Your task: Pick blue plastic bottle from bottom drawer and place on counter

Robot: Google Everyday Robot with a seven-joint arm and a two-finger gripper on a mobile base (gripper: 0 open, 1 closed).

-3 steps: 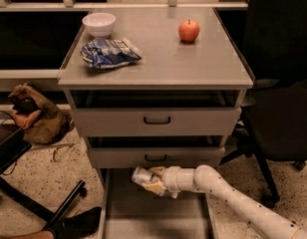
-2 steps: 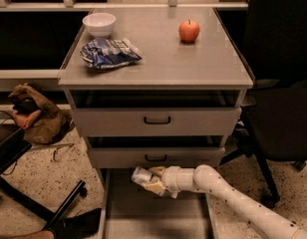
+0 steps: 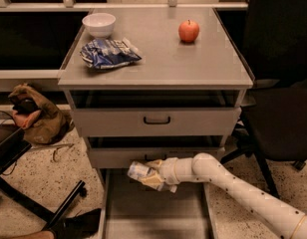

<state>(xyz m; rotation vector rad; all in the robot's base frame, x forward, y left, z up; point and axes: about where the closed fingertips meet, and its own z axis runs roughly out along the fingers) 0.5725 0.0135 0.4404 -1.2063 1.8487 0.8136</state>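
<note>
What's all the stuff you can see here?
Flat grey counter: one, top of the grey drawer cabinet.
Round white bowl: one, counter's back left.
Blue-and-white foil snack bag: one, counter's left front.
Red apple: one, counter's back right.
Long grey metal bottom drawer: one, open at cabinet's foot.
Small clear blue-labelled plastic bottle: one, gripped above that drawer.
Black chair: one, right of cabinet.
White robot arm: one, from lower right.
Tool: one, pale, shut on the bottle.
</note>
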